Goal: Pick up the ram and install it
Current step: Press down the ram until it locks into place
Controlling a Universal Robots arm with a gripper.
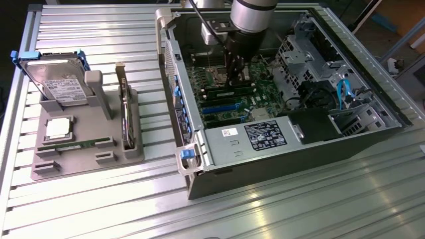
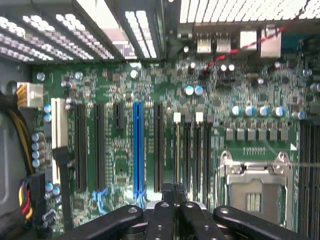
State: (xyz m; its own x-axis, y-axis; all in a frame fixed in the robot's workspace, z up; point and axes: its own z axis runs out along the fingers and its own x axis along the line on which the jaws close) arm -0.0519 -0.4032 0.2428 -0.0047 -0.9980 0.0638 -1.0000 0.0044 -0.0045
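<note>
1. The ribbed silver metal table [image 1: 299, 214] carries everything; its edges are cut off in the exterior view.
2. The open black tower computer case [image 1: 279, 169] lies on its side on the exterior view's right, with its green motherboard [image 2: 125, 90] exposed. The middle of the case's far edge is hidden behind the arm.
3. The grey-sleeved robot arm [image 1: 252, 15] reaches down into the case.
4. The grey plastic parts holder [image 1: 86, 162] sits on the exterior view's left, well apart from the arm.
5. A silver hard drive in a blue-tabbed frame [image 1: 59, 84] stands upright at the back of the holder.
6. A tall expansion card [image 1: 126, 114] stands on edge along the holder's case-side edge.
7. The black gripper [image 1: 232, 82] is clenched, fingers pressed together [image 2: 172, 192], low over the board's narrow memory slots. Whether anything thin is pinched between them cannot be made out.
8. The ram [image 1: 66, 145], a long, narrow, thin green circuit-board stick, rests on edge in a memory slot on the motherboard, just under the gripper. Only its top edge and a sliver of its green face show; its chips are too small to make out.
9. The long blue card slot [image 2: 138, 145] stands beside the black slots.
10. The square metal processor socket [image 2: 255, 185] is partly blocked by a finger.
</note>
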